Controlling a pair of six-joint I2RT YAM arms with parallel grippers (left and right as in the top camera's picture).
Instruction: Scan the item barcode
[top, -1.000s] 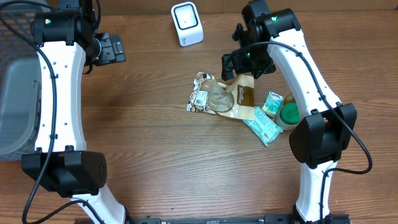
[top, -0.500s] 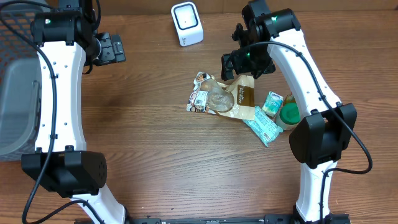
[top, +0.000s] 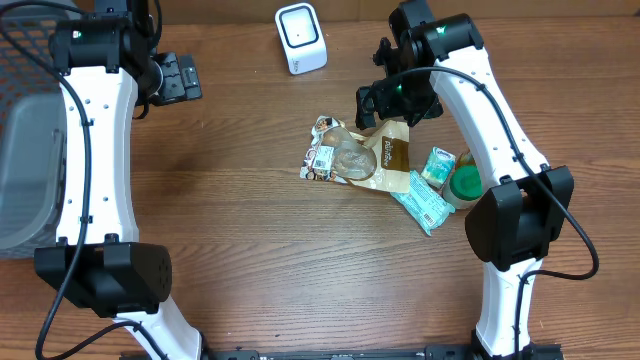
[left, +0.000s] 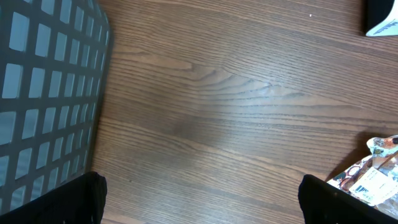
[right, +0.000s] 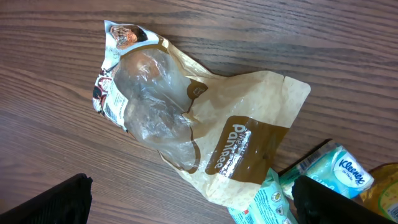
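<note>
Both jaws wide, empty; scanner (top: 301, 38) w/ clear path (basket (top: 25, 150) prob. empty).

The basket (top: 25, 150) runs off the overhead's left edge. In the right wrist view the tissue pack (right: 339, 171) is cut by the frame, its small print unreadable.

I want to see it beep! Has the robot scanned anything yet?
Nothing looks scanned yet. Both hands are open and empty. The right hand hovers over the brown snack bag, which lies on the table. Left to do: grab it and show its barcode to the white scanner.
</note>
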